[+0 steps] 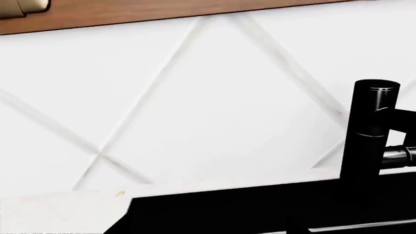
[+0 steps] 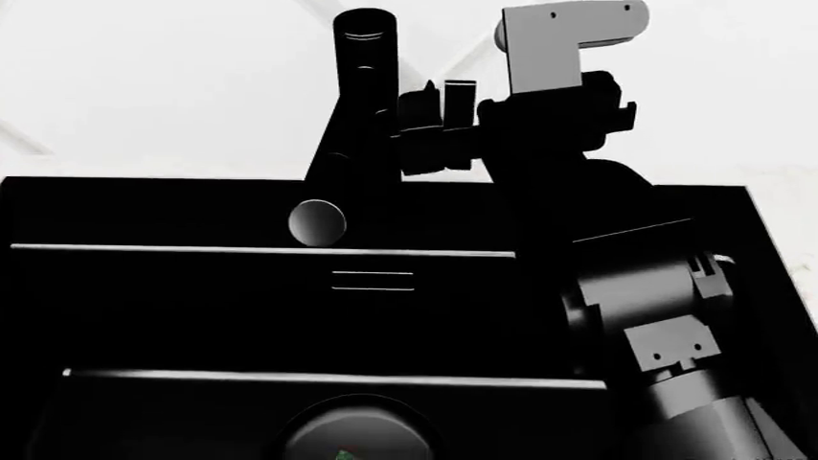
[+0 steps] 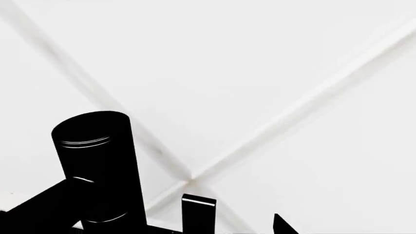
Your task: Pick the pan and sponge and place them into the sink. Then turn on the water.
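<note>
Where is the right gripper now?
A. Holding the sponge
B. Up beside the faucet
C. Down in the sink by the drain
B: in the head view the right gripper is raised next to the upright black faucet, above the back edge of the sink, with nothing between its fingers.

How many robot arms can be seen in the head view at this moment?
1. Only the right arm shows, rising from the lower right over the sink with its gripper beside the faucet. The left arm is out of this view.
</note>
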